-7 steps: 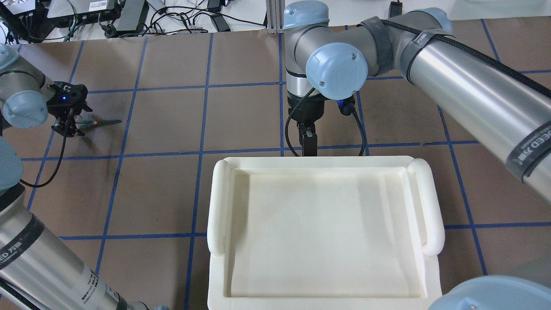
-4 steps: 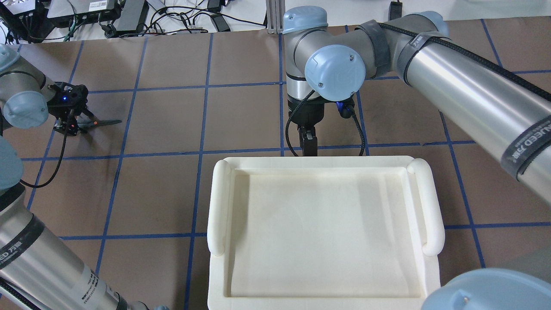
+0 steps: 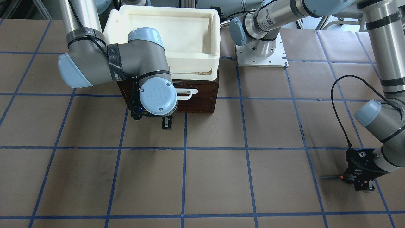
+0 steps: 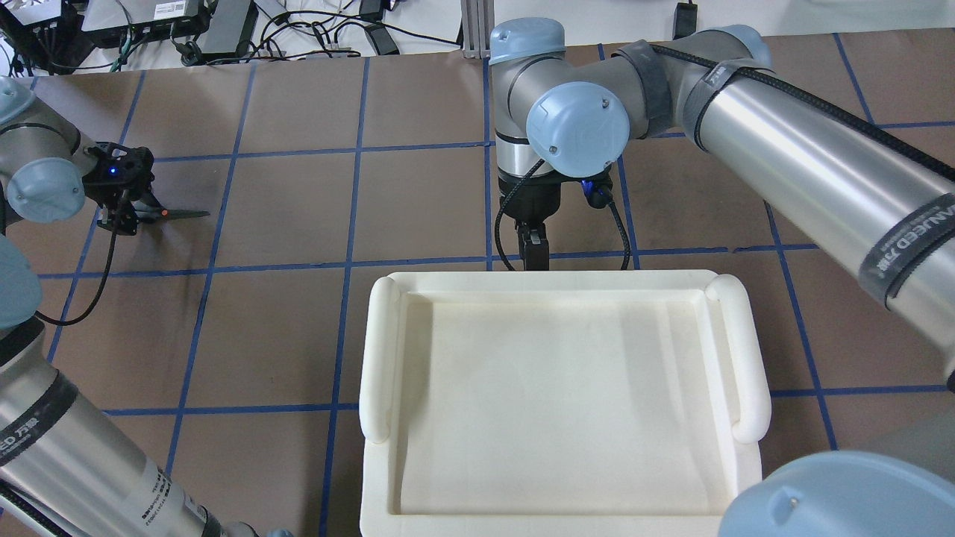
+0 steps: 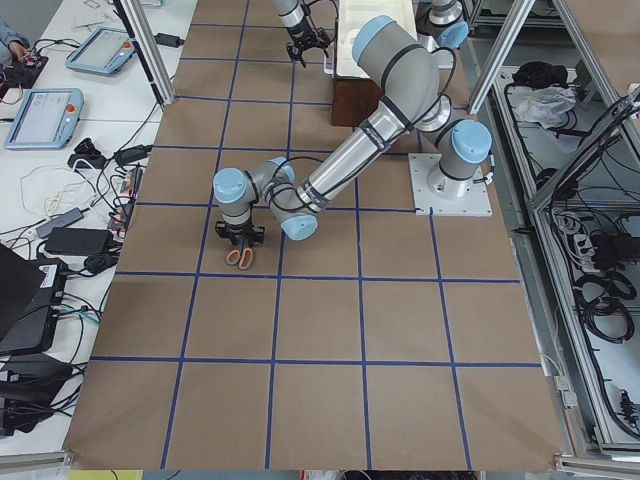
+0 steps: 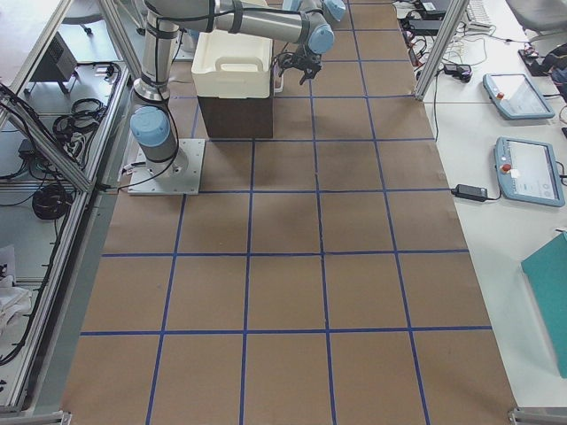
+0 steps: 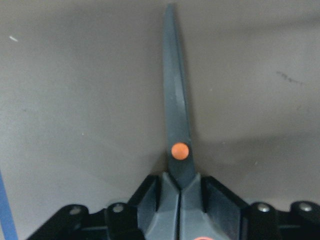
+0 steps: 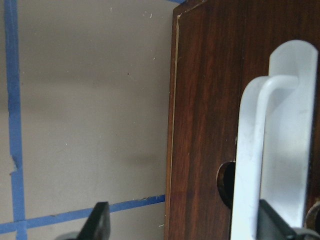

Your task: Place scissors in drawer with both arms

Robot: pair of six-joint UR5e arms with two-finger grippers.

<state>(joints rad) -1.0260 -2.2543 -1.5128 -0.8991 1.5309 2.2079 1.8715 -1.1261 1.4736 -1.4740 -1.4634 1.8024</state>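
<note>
Over the last second the left gripper (image 4: 123, 216) has tightened its stance at about 9 o'clock in the overhead view. Its fingers (image 7: 162, 202) are now pressed together on the scissors (image 7: 178, 120) just behind the orange pivot. The blades are closed and point toward 3 o'clock, low over the table (image 3: 215, 177); whether they have lifted off it is unclear.

The right arm's wrist has shifted slightly. The right gripper (image 4: 534, 252) stays at 12 o'clock of the white foam tray (image 4: 377, 350), its jaws spread beside the white handle (image 8: 252, 150) of the drawer (image 3: 202, 90), which looks shut.

So the scissors seem secured, but opening the drawer still lies ahead.

The tabletop is brown, crossed by blue tape lines (image 3: 246, 148). Cables and electronics (image 4: 224, 22) crowd the edge at 12 o'clock, and tablets (image 6: 527, 168) lie on a side bench.
</note>
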